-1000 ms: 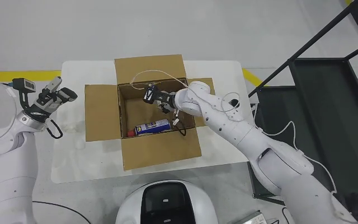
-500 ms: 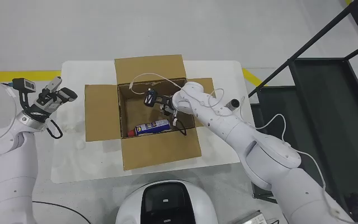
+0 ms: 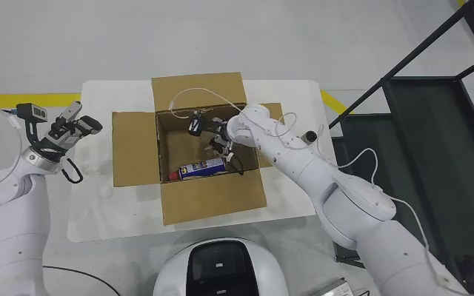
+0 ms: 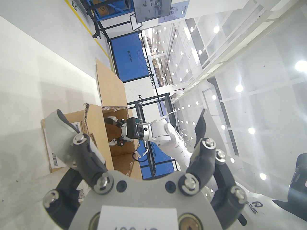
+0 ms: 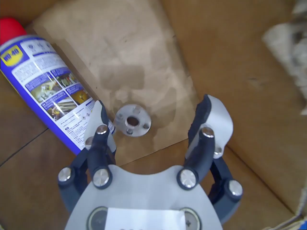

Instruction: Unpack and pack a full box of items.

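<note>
An open cardboard box (image 3: 135, 148) stands in the middle of the white table (image 3: 96, 200). On its floor lies a blue spray can with a red cap (image 3: 198, 169) (image 5: 40, 77). Beside the can's base rests a small round metal flange (image 5: 133, 123). My right gripper (image 3: 220, 144) (image 5: 153, 111) hangs inside the box, open, its fingers straddling the flange from above without touching it. My left gripper (image 3: 80, 123) (image 4: 129, 123) is open and holds nothing, raised over the table's left edge, well clear of the box (image 4: 112, 92).
The box's four flaps are folded outward, the back one (image 3: 198, 90) standing highest. A thin white cable (image 3: 200, 94) loops from the right arm over the box's back. A black metal rack (image 3: 415, 126) stands off the table's right side.
The right wrist has turned and shifted slightly inside the box. The left arm, the can and the box have stayed put.
</note>
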`<action>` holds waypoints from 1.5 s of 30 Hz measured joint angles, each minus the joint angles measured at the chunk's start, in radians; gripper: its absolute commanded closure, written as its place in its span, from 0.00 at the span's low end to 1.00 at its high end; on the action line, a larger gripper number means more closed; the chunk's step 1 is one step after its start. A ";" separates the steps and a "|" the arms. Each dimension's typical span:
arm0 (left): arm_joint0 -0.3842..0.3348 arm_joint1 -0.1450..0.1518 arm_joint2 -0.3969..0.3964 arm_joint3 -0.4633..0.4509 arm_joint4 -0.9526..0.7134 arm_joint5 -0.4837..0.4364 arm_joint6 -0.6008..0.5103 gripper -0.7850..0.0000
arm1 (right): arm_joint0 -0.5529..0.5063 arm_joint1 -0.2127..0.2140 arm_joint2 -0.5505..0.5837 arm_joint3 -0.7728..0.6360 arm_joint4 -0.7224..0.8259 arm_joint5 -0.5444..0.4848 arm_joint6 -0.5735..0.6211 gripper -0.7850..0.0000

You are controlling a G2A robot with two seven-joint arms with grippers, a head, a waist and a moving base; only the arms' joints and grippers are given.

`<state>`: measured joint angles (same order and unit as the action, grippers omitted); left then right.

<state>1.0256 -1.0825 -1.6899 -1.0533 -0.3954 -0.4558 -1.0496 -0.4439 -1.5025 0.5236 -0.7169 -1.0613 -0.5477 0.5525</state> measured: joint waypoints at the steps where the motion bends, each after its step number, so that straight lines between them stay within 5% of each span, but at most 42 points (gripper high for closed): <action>1: 0.000 0.000 0.000 0.000 0.000 0.000 0.000 0.00 | -0.006 0.011 0.017 -0.020 0.002 -0.002 -0.014 0.00; 7: 0.000 0.000 0.000 0.000 0.000 0.000 0.000 0.00 | -0.147 0.131 0.223 -0.301 0.032 -0.085 -0.078 0.00; 12: 0.000 0.000 0.000 0.000 0.000 0.000 0.000 0.00 | -0.439 0.261 0.522 -0.701 0.044 -0.185 -0.015 0.00; 17: 0.000 0.000 0.000 0.000 0.000 0.000 0.000 0.00 | -0.728 0.327 0.795 -0.982 0.039 -0.170 0.013 0.00; 25: 0.000 0.000 0.000 0.000 0.000 0.000 0.000 0.00 | -0.966 0.357 1.010 -1.101 0.044 -0.138 -0.071 0.00; 45: 0.000 0.000 0.000 0.000 0.000 0.000 0.000 0.00 | -0.992 0.367 1.086 -1.044 0.029 -0.093 -0.099 0.00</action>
<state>1.0256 -1.0825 -1.6899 -1.0533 -0.3954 -0.4558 -1.0496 -1.4360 -1.1355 1.6101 -1.7605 -1.0325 -0.6410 0.4538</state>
